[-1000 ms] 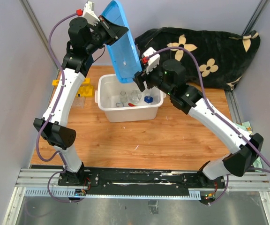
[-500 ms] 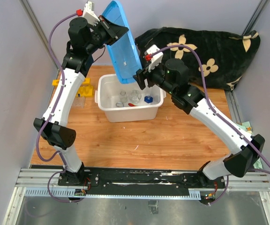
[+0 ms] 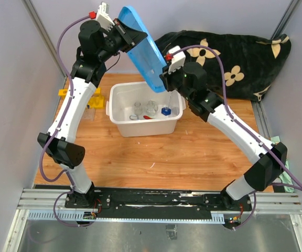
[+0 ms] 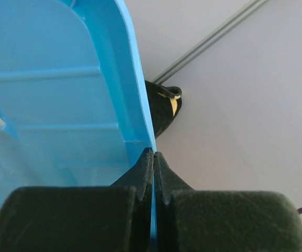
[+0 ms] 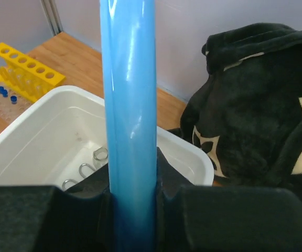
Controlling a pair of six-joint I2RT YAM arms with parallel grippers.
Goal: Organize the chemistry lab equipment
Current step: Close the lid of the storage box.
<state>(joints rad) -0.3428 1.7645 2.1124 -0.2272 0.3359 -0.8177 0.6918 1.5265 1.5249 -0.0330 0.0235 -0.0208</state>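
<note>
Blue plastic is what both arms are busy with. The rectangular blue plastic lid [image 3: 148,58] hangs tilted in the air over the far edge of the wooden tabletop [image 3: 193,152]. The left gripper [image 3: 134,35] pinches its upper end and the right gripper [image 3: 164,80] its lower edge, and both wrist views show fingers pressed tight on the thin rim. Under it the white rectangular plastic bin [image 3: 140,127] stands uncovered near the middle of the far edge. Inside are small clear glass beakers [image 3: 137,107], a blue-based glass piece [image 3: 165,111] and a thin red-orange tool [image 3: 149,116]. The yellow holed tube rack [image 5: 28,71] sits outside by the far-left corner, with blue-capped tubes [image 5: 1,92] lying just beside it. I'd say the step in hand is dealing with the lid, though I cannot tell whether it is going aside or onto the bin. Either way, the next move calls for the left gripper to open and leave the lid to the right one. One gripper must let go before anything else can be picked up. From above, the lid hides part of the bin's far rim and the left arm covers much of the rack. The glass is faint against the white, I can't pick out a flask, and the curved metal pieces [image 5: 88,168] in the bin may be tweezers. A black flower-patterned blanket [image 3: 235,58] is heaped at the far-right corner.
</note>
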